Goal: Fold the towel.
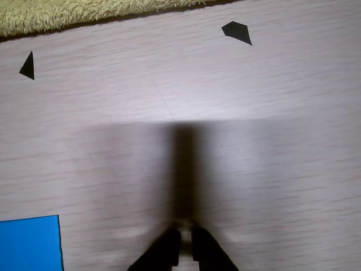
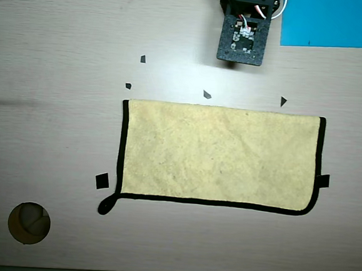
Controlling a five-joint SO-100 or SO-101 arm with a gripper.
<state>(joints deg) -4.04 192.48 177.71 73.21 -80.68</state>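
The yellow towel (image 2: 220, 156) with a black border lies flat as a wide rectangle in the middle of the wooden table in the overhead view. Its fluffy edge shows along the top left of the wrist view (image 1: 84, 12). My gripper (image 1: 185, 230) is at the bottom of the wrist view, its dark fingers together with nothing between them, above bare table. In the overhead view my arm (image 2: 242, 37) is just beyond the towel's top edge, right of centre, apart from the towel. The fingertips are hidden under it there.
Small black tape marks (image 2: 206, 94) (image 1: 237, 32) dot the table around the towel. A blue sheet (image 2: 334, 22) lies at the overhead view's top right and shows in the wrist view (image 1: 29, 243). A round hole (image 2: 28, 223) is at the lower left.
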